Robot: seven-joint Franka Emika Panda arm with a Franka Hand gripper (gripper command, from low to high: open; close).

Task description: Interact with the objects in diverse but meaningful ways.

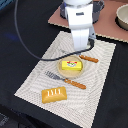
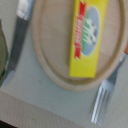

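A yellow butter-like block [image 1: 71, 65] with a red mark lies on a round wooden plate [image 1: 63, 71] in the middle of the striped placemat. The wrist view shows the same block [image 2: 89, 37] from close above on the plate [image 2: 50, 45]. A golden-brown scored bread loaf [image 1: 54, 94] rests on the mat near its front edge. My gripper [image 1: 85, 48] hangs on the white arm just behind and above the plate, touching nothing I can see. Its fingers are hidden, so their state is unclear.
A wooden-handled fork [image 1: 65, 80] [image 2: 102, 100] lies in front of the plate, and a knife [image 1: 90, 59] [image 2: 20, 32] lies behind it. A grey pot [image 1: 122, 15] stands on a brown board [image 1: 107, 25] at the back, on the exterior view's right.
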